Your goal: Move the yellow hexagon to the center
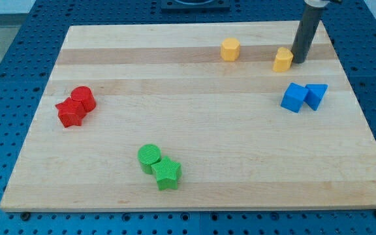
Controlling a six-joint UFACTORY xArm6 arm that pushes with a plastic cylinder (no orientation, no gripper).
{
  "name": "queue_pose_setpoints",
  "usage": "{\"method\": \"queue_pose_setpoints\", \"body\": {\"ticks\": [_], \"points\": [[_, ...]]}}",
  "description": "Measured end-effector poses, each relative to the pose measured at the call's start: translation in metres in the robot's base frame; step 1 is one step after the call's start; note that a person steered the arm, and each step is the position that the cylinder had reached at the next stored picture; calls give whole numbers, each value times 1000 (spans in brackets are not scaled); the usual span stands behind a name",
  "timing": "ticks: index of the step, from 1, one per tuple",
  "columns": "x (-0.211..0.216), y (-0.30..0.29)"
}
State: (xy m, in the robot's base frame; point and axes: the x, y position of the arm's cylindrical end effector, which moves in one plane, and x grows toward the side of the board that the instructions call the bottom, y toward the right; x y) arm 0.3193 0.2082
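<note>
My tip (298,62), the lower end of a dark rod with no gripper to open or close, touches the right side of a small yellow block (282,59). The yellow hexagon block (230,49) sits left of it, near the top edge of the pale wooden worktop (194,137).

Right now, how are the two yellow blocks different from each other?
The yellow hexagon stands alone, well away from my tip; the other yellow block sits right beside my tip, on its left in the view. The hexagon is nearer the view's top and further left; the other block is lower and further right. The hexagon's six-sided top is plain; the other block's shape is hard to make out. Both are yellow, small and near the board's top edge.
</note>
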Motion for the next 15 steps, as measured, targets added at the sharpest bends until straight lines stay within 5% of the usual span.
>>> {"method": "queue_pose_setpoints", "body": {"ticks": [2,4,5,7,9,10,11,13,15], "points": [[5,-74],[0,-69],[-57,-71],[-55,-157],[-49,-178],[18,-192],[26,-192],[30,-194],[-20,-199]]}}
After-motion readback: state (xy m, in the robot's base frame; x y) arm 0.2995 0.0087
